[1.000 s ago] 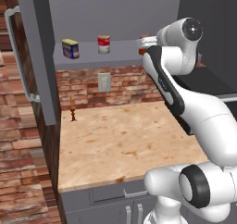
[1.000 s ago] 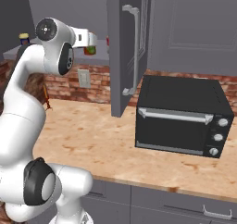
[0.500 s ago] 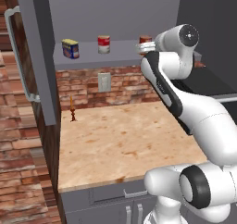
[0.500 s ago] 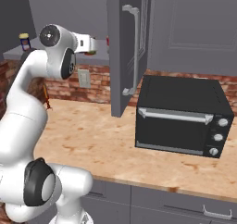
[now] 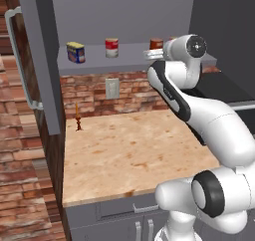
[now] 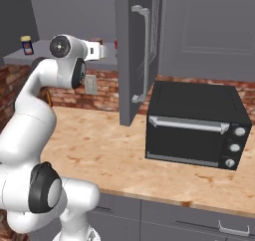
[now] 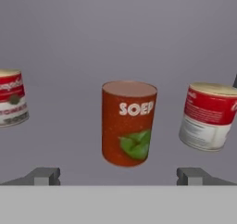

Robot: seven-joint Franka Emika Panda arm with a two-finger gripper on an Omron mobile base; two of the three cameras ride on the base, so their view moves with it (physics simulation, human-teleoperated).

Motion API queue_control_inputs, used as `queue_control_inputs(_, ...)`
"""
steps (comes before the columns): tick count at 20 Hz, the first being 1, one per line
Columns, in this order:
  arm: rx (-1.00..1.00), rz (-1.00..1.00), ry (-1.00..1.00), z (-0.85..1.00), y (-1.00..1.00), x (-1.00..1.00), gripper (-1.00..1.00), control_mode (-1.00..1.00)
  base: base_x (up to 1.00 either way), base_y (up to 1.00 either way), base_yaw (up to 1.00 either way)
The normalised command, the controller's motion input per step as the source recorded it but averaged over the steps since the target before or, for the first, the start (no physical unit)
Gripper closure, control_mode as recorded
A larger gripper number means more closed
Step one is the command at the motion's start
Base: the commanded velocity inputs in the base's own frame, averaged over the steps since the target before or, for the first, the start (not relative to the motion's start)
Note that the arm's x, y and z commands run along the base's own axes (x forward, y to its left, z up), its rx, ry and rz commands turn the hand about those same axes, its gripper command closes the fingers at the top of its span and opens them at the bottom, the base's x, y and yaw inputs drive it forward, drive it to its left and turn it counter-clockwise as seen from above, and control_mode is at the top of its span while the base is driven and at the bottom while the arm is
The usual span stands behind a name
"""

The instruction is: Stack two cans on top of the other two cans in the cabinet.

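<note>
We see the gripper (image 7: pixel 118 176) with its jaws spread wide and nothing between them, its two fingertips (image 7: pixel 44 176) standing to either side of the orange-red can (image 7: pixel 129 122) ahead, clear of it. This can stands upright on the shelf (image 5: pixel 129 55) of the cabinet (image 6: pixel 135 46), labelled with a green patch. One red-and-white can (image 7: pixel 208 116) stands just to its right in the hand view, apart from it; a second red-and-white can (image 7: pixel 11 98) stands to its left, farther off. In the left base view we find the blue can (image 5: pixel 75 52) at the shelf's left end, well apart from the others. The cabinet door (image 6: pixel 137 56) stands open, with its silver handle (image 6: pixel 144 53). Below lies the counter (image 5: pixel 129 150), bearing a black oven (image 6: pixel 196 123).
</note>
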Motion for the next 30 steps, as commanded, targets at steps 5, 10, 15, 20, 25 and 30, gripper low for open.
queue_control_inputs(5,0.0,0.0,0.0,0.0,-0.02,0.09,-1.0,-1.0,0.0,0.0,0.0)
queue_control_inputs(10,0.0,0.0,0.0,0.0,0.0,0.18,-1.0,-1.0,0.0,0.0,0.0)
queue_control_inputs(15,0.0,0.0,0.0,0.0,0.0,0.16,-1.0,-1.0,0.0,0.0,0.0)
queue_control_inputs(20,0.0,0.0,0.0,0.0,0.0,0.1,-1.0,-1.0,0.0,0.0,0.0)
queue_control_inputs(25,0.0,0.0,0.0,0.0,0.0,0.12,-1.0,-1.0,0.0,0.0,0.0)
queue_control_inputs(30,0.0,0.0,0.0,0.0,0.0,0.17,-1.0,-1.0,0.0,0.0,0.0)
